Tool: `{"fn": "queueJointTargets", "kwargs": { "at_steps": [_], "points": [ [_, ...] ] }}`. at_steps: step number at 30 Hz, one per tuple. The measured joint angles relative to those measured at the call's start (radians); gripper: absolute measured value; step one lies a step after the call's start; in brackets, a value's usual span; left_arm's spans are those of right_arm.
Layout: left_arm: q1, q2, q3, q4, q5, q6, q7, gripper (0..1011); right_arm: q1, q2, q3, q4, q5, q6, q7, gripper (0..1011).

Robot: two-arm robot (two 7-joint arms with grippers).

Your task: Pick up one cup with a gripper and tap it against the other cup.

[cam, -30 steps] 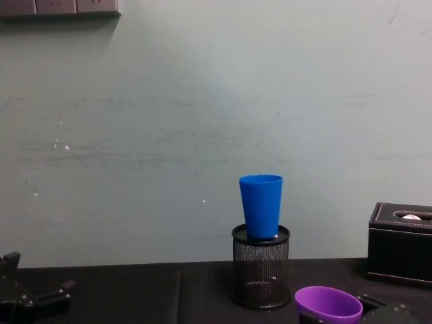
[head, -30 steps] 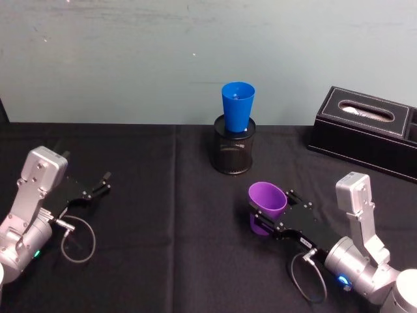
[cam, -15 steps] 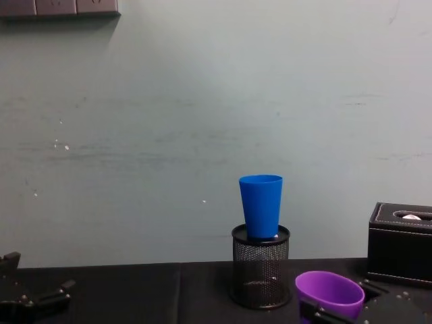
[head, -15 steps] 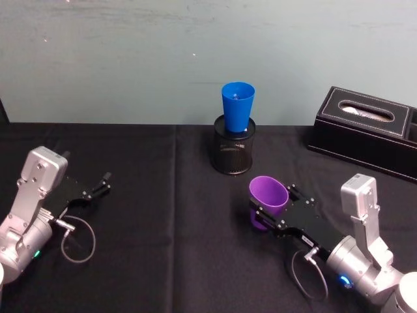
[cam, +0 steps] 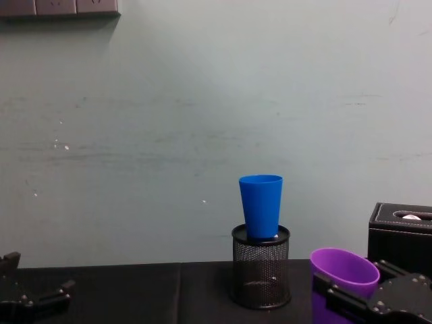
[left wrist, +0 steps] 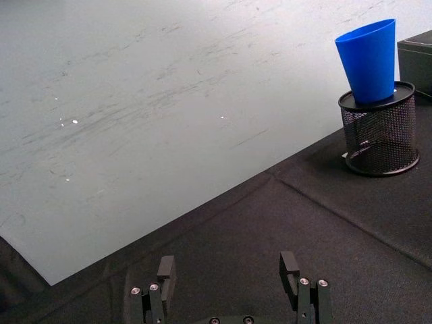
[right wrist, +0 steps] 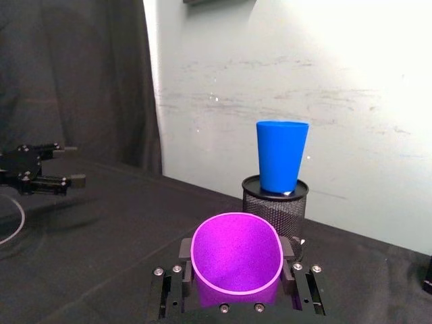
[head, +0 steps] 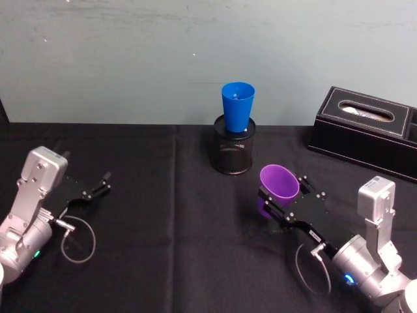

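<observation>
A pale, scuffed wall [head: 130, 59] closes the room directly behind the pen holder [head: 233, 153]. A strip of wall plates [cam: 61, 7] sits high above and far to the holder's left. The surface [head: 163, 261] is covered in black cloth, which spreads out from the holder on all sides with a crease running to its left. A black tissue box [head: 365, 130] stands to the holder's right, well apart from it.

The left end effector [head: 102, 183] rests far to the holder's left and nearer the robot, its fingers spread wide with nothing between them. The right end effector [head: 285, 199] is just in front of the holder and to its right. Its fingers are closed on the sides of the purple cup [head: 279, 184], pressing the rim slightly oval. The cup is tilted, its mouth up and leaning away from the holder, and its shadow suggests it is off the cloth. It is near the holder but not touching it.

The blue cup [head: 237, 104] stands upright with its base resting on the holder's flat top.

- **Biggest risk:** the blue cup is only perched, so a firm tap could knock it off or tip the light mesh holder over.
- **Lesser risk:** a low approach would hit the mesh instead of the cup.
- **Smallest risk:** the squeezed, tilted purple cup could slip in the fingers on contact.
</observation>
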Motion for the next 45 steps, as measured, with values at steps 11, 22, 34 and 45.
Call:
{"fn": "queueJointTargets", "kwargs": {
  "at_steps": [11,22,34,45],
  "points": [
    [0.0,0.0,0.0,0.0,0.0,0.0,0.0,1011,-0.004,-0.007,0.015,-0.006,-0.002,-0.007,0.001,724],
    [0.0,0.0,0.0,0.0,0.0,0.0,0.0,1011,0.043,-0.009,0.01,0.006,0.009,0.041,0.021,724],
    [0.0,0.0,0.0,0.0,0.0,0.0,0.0,1011,0.127,-0.023,0.001,0.043,0.017,0.071,0.021,724],
    [0.0,0.0,0.0,0.0,0.0,0.0,0.0,1011,0.213,-0.047,-0.012,0.112,0.004,0.077,0.017,724]
  ]
}}
